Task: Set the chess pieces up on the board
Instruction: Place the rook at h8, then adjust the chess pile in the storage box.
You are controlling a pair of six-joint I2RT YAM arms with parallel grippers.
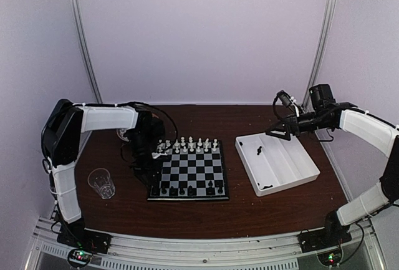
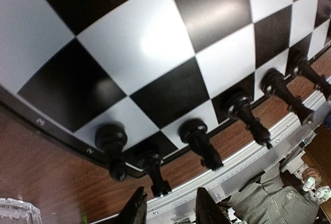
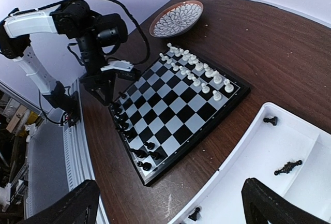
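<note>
The board point(image 1: 193, 169) lies mid-table, white chess pieces point(image 1: 190, 144) filling its far rows and black chess pieces point(image 1: 190, 190) standing along its near row. My left gripper point(image 1: 146, 179) hangs over the board's near-left corner. In the left wrist view its jaws point(image 2: 170, 209) stand parted. A black piece point(image 2: 153, 171) stands upright just ahead of the fingertips, untouched. My right gripper point(image 1: 278, 134) hovers over the tray's far edge. It is wide open and empty point(image 3: 170, 190). The board point(image 3: 178, 107) shows whole in the right wrist view.
A white compartmented tray point(image 1: 299, 183) right of the board holds a few loose black pieces point(image 3: 288, 167), one near its rim point(image 3: 194, 214). A clear cup point(image 1: 101, 183) stands left of the board. A patterned plate point(image 3: 177, 18) sits beyond the board's far-left corner.
</note>
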